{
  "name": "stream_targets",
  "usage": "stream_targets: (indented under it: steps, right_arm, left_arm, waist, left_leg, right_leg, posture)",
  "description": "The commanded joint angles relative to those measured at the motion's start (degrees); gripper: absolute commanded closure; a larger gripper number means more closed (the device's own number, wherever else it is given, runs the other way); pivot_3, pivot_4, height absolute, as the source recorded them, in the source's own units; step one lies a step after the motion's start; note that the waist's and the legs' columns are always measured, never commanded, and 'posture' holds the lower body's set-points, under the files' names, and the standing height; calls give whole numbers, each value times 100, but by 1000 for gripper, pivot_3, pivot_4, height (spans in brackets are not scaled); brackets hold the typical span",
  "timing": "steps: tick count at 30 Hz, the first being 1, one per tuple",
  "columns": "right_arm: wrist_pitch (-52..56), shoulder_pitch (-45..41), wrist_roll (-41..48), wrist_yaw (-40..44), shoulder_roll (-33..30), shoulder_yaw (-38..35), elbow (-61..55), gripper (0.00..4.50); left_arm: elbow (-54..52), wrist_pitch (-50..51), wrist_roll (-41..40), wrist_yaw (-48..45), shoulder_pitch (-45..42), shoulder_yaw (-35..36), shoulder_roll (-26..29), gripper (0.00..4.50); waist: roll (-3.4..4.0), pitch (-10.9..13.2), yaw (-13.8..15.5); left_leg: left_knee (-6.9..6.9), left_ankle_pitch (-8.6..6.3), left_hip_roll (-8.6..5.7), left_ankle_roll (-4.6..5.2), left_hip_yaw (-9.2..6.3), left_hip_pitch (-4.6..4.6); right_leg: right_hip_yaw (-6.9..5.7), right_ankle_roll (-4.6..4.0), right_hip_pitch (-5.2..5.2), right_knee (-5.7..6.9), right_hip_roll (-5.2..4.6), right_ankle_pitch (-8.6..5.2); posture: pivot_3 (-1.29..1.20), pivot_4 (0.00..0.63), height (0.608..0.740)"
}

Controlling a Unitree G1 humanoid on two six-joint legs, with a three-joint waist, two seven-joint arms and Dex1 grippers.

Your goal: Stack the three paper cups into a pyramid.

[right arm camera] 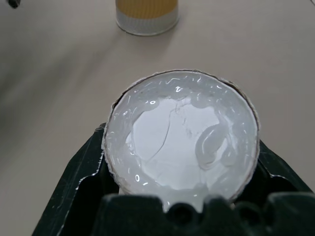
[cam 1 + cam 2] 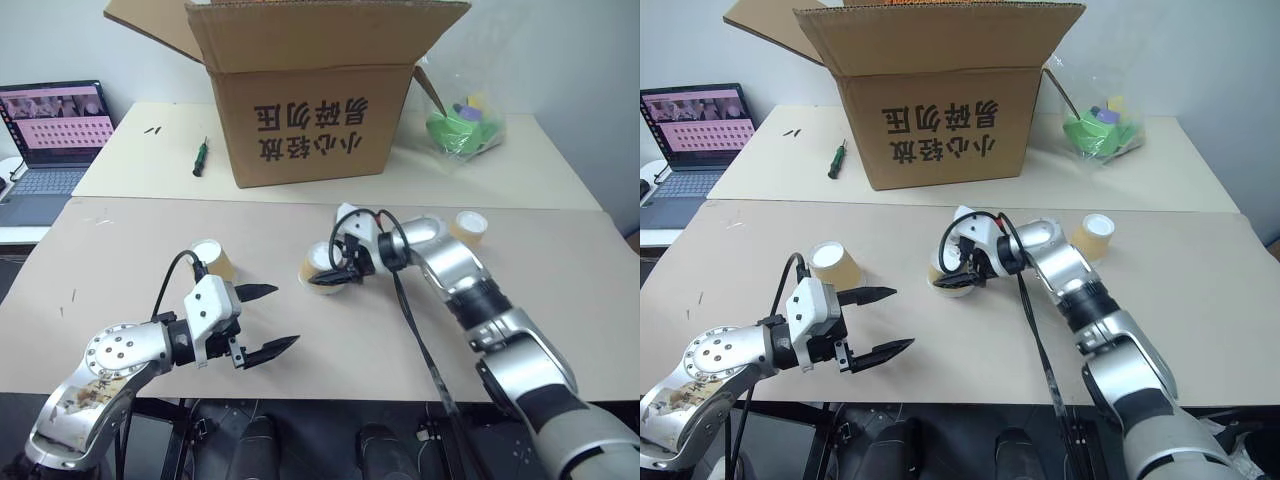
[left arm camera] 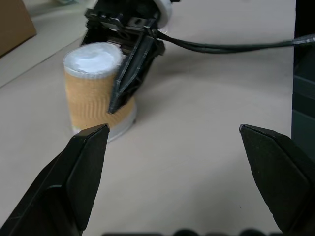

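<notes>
Nearest, the left hand (image 2: 268,320) hovers with its fingers spread wide and empty, just in front of the left cup (image 2: 214,259), which stands upside down on the tabletop (image 2: 130,300). Farther in, mid-scene, the right hand (image 2: 338,268) is clenched on the middle cup (image 2: 322,264). The thin paper wall could crumple under the squeeze, or the cup could slip out tilted. The third cup (image 2: 468,228) stands far right, well apart; dragging the pair together carelessly could topple one.

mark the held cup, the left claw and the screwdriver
held cup (image 1: 182,142), right wrist view, on its white base, between the right claw's fingers.
left claw (image 2: 268,318), left eye view, midway between its open fingertips.
screwdriver (image 2: 200,156), left eye view, mid-shaft, on the far table.
</notes>
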Motion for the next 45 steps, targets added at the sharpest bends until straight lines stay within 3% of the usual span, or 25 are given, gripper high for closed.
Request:
stream_targets:
  steps: [1,4,9,12,19,22,26,31,37,45]
  right_arm:
    - [-539,-519,-325,157,291,26,780,1580]
    - [-824,-782,-512,146,546,-30,1312,1580]
    - [-998,-874,-548,165,678,-268,1527,28]
    - [-879,-843,-409,267,608,-460,1235,28]
    - [638,-78,501,928,-464,-1167,-1484,28]
    - [1974,824,1354,822,-1527,-2142,-3152,28]
    - [3043,2631,1606,-415,-1987,-3293,-4407,28]
    - [3064,3756,709,-2392,-1635,-3439,-4506,28]
    - [2737,3348,-101,-4413,-1019,-3562,-3663,28]
    - [2276,2424,5,-5606,-497,-4142,-2803,28]
  left_arm:
    - [-308,22,-47,112,43,87,-41,0]
    - [-404,71,-39,214,62,36,-93,0]
    - [-442,123,-56,259,78,65,-107,0]
    - [-441,120,-52,256,83,60,-93,0]
    - [-425,147,-82,229,33,67,-68,0]
    - [-376,120,-46,198,12,21,-72,0]
    - [-279,93,-15,229,-17,26,-117,0]
    - [-232,79,-18,198,-56,9,-125,0]
    - [-161,56,-18,90,-132,-4,-95,0]
    - [-33,36,15,28,-277,30,-96,0]
  waist:
    - [0,0,-12]
    - [0,0,-62]
    - [1,1,-78]
    - [2,2,-83]
    - [3,2,34]
    - [2,2,156]
    - [-6,-4,196]
    - [-5,-8,47]
    - [-6,-7,-79]
    - [-4,-7,-64]
  left_leg:
    - [0,0,1,0,0,1]
    - [-1,1,3,-2,-1,6]
    - [-6,1,3,-2,-1,5]
    - [-6,1,3,-2,-2,-1]
    - [-3,1,3,-3,-4,-7]
    - [-2,1,3,-3,-10,-15]
    - [-1,0,3,-3,-13,-16]
    - [1,1,3,-3,-6,3]
    - [9,3,3,-4,-5,6]
    - [0,3,-2,-3,-7,-11]
  right_leg:
    - [0,0,0,3,0,0]
    - [-1,-2,0,9,2,0]
    - [-3,-4,-1,10,2,0]
    - [-3,-4,-7,13,2,0]
    - [-7,-4,-7,13,1,-1]
    - [-16,-7,-8,10,0,-4]
    - [-20,-12,-6,-1,-2,-7]
    - [-9,-18,0,1,-3,-9]
    - [-1,-9,4,3,-1,1]
    - [-2,-4,-5,2,-1,-3]
  posture:
    - [0,150,705]
    - [0,150,705]
    - [0,150,705]
    - [0,150,705]
    - [0,150,705]
    - [0,150,705]
    - [0,150,705]
    - [0,150,705]
    - [0,150,705]
    - [0,150,705]
